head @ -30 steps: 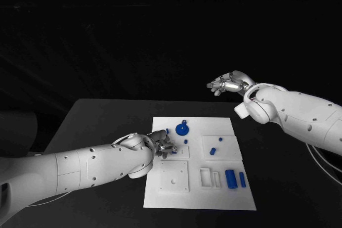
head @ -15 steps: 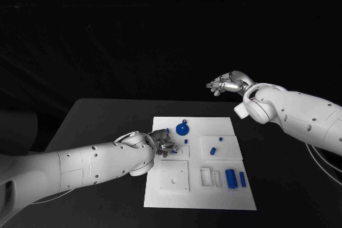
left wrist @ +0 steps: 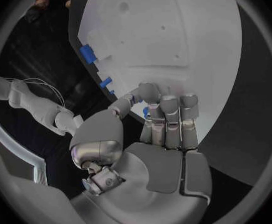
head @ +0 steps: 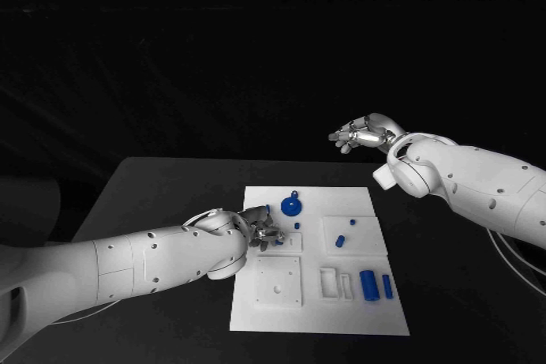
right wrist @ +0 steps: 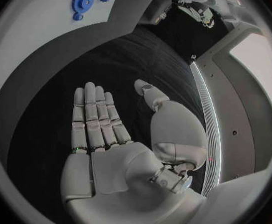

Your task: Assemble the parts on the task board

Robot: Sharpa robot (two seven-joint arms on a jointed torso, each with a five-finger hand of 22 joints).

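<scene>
The left hand (head: 252, 228) hangs over the task board's (head: 330, 317) left edge, fingers curled; the left wrist view shows blue between its fingertips (left wrist: 150, 100), though whether it grips a part I cannot tell. The blue disc (head: 291, 207) lies just beyond that hand on the board, clearly nearer to it. The right hand (head: 364, 133) hovers well past the board's far right corner, fingers straight and apart, empty.

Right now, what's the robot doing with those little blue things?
The left hand is down at the left edge of the white task board, fingers curled by a small blue piece; whether it grips it is unclear. The right hand hangs open, away from the board. A blue gear and blue pegs lie on the board.
</scene>
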